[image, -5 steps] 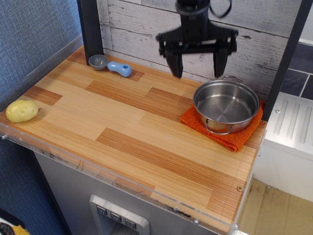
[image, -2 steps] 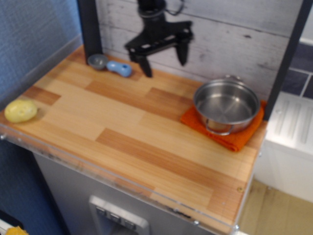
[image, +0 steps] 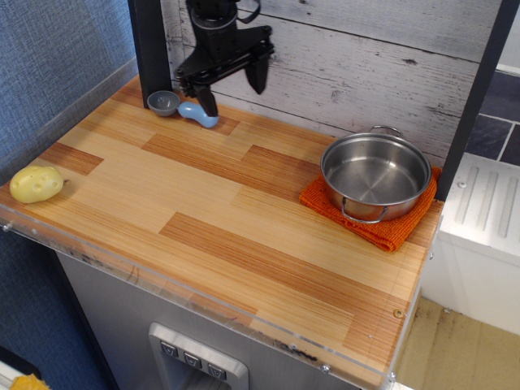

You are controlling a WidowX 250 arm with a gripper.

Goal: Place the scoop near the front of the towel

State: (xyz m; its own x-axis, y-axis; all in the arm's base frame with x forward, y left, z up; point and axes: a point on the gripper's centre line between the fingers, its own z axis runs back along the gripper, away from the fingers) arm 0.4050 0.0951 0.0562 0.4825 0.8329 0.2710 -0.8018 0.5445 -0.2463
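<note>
The scoop (image: 184,107) lies at the back left of the wooden table, its grey bowl to the left and its light-blue handle pointing right. My gripper (image: 231,90) is open and empty, hanging just above and to the right of the scoop's handle; its left finger overlaps the handle in view. The orange towel (image: 388,229) lies at the right side of the table, mostly covered by a steel two-handled pot (image: 375,175) standing on it.
A yellow potato (image: 36,184) lies at the left front edge. A dark post (image: 150,45) stands behind the scoop against the plank wall. A dark frame bar (image: 475,89) rises at the right beside the pot.
My gripper has moved left along the back wall, from above the pot's left to over the scoop's handle, and lower. It stays open. Nothing else has moved.
</note>
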